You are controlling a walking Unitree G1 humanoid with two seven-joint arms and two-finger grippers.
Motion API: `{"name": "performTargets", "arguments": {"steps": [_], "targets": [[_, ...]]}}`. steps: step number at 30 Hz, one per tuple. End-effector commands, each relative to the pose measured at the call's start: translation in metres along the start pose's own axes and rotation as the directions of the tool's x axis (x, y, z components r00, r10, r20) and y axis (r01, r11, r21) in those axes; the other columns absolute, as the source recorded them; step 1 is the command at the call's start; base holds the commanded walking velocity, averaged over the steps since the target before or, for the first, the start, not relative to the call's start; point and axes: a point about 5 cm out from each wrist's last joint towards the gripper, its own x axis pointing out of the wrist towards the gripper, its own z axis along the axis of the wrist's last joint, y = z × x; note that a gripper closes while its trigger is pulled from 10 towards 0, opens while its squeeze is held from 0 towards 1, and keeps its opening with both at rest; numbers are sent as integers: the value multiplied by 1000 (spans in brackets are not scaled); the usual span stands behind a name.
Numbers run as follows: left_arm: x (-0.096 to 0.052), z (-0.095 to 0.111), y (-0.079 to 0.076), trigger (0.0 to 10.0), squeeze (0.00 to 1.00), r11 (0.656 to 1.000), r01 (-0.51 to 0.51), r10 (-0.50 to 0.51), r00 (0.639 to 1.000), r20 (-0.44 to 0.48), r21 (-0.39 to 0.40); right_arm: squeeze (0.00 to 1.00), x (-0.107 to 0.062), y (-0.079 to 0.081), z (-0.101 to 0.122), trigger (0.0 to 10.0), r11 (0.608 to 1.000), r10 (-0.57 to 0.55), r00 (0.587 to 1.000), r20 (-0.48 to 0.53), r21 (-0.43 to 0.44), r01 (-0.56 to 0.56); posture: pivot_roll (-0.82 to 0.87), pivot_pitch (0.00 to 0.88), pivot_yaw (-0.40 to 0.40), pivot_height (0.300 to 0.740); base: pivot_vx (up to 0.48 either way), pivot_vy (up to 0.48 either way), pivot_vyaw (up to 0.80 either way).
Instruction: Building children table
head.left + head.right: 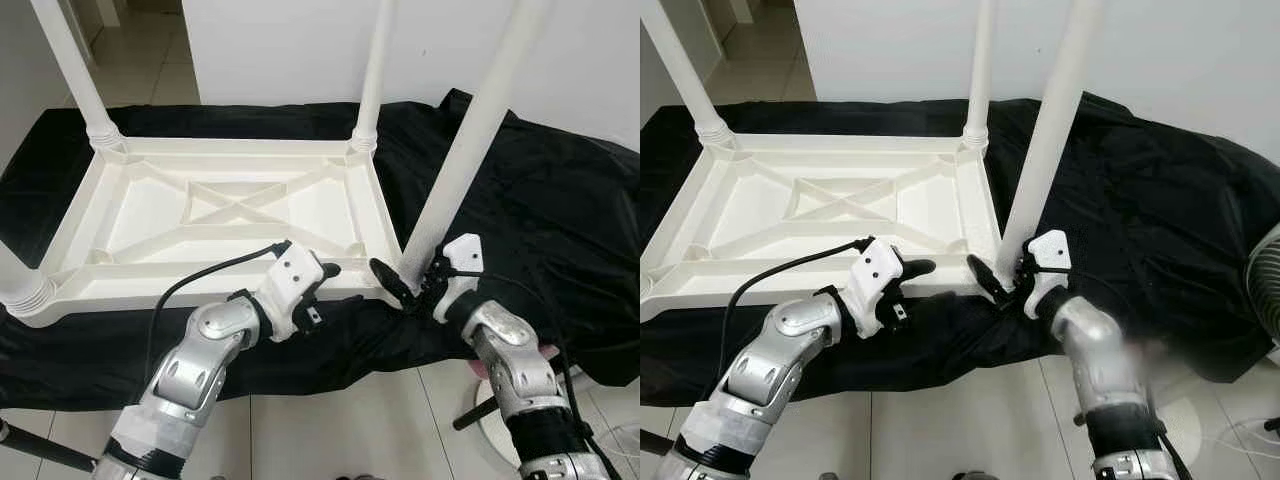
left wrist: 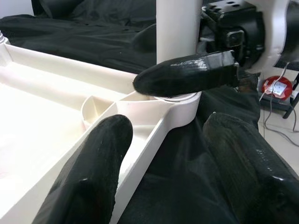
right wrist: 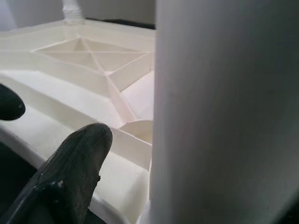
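**Leg at near-right corner, both tools on the frame**

R arm: elbow low at 5 o'clock, forearm angled up and inward. Right tool (image 1: 408, 277) is open around the white leg (image 1: 468, 150) just above its base; one black finger (image 3: 70, 175) stands clear of the leg's side in the right wrist view, the 2nd one is hidden behind the leg.

L arm: comes in from 7 o'clock, wrist bent toward 3 o'clock. Left tool (image 1: 332, 285) has its fingers apart, straddling the near rim of the tabletop (image 1: 160, 220) just beside that corner. Left wrist view: one finger (image 2: 93, 172) inside the rim, the other outside on the black cloth (image 1: 560, 200).

Tabletop: upside down, ribbed underside up, lying on the cloth. Long axis runs 9–3 o'clock.

Leg: base sits in the corner socket (image 2: 180, 100) at the tabletop's near-right corner. Long axis near vertical, top tilted slightly toward 1 o'clock, running out of frame. Whether it's fully seated, can't tell.

Other legs: far-left leg (image 1: 70, 65) and far-right leg (image 1: 375, 70) stand upright in their corners; base of a near-left leg (image 1: 25, 290) at 9 o'clock.
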Motion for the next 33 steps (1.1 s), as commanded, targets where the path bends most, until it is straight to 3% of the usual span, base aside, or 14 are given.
{"name": "performTargets", "arguments": {"steps": [1, 2, 3, 5, 6, 16, 17, 27, 33], "targets": [[0, 0, 3, 10000, 0, 999, -50, 50, 999, -12, 7, 0, 2, 0, -3, 10000, 999, 50, 998, -23, -21, -50, -75, 79, -20, 740, 0, 0, 0], [0, 0, 3, 10000, 0, 999, -50, 50, 999, -11, 7, 0, 3, -1, -4, 7137, 998, 65, 998, -28, -24, -66, -74, 77, -21, 740, 0, 0, 0], [1, 0, 3, 10000, 0, 999, -51, 51, 999, -11, 8, 0, 4, -3, -4, 3608, 997, 69, 997, -32, -25, -70, -74, 78, -20, 740, 0, 0, 0], [1, 0, 3, 10000, 0, 999, -51, 51, 999, -11, 9, 0, 5, -5, -4, 3608, 997, 74, 997, -36, -32, -75, -73, 77, -21, 740, 0, 0, 0], [1, 0, 4, 10000, 0, 999, -52, 52, 999, -11, 9, 0, 4, -7, -5, 0, 996, 75, 996, -44, -36, -76, -71, 77, -24, 740, 0, 0, 0], [1, 0, 4, 10000, 0, 998, -57, 57, 998, -9, 8, 0, -4, -9, -12, 0, 997, 73, 995, -64, -4, -73, -74, 79, -28, 740, 0, 0, 0], [1, 0, 3, 10000, 0, 998, -58, 58, 998, -8, 8, 0, -5, -8, -13, 10000, 997, 71, 996, -58, 9, -70, -74, 80, -28, 740, 0, 0, 0], [1, 0, 2, 10000, 0, 999, -52, 52, 999, -10, 7, 0, -2, 0, -7, 10000, 995, -37, 999, 13, 96, 36, -79, 86, -27, 740, 0, 0, 0], [0, -1, 2, 10000, 0, 999, -52, 53, 999, -12, 6, 0, 4, 9, -5, 10000, 972, -209, 978, 1, 107, 208, -72, 90, -33, 740, 0, 0, 0]]}}
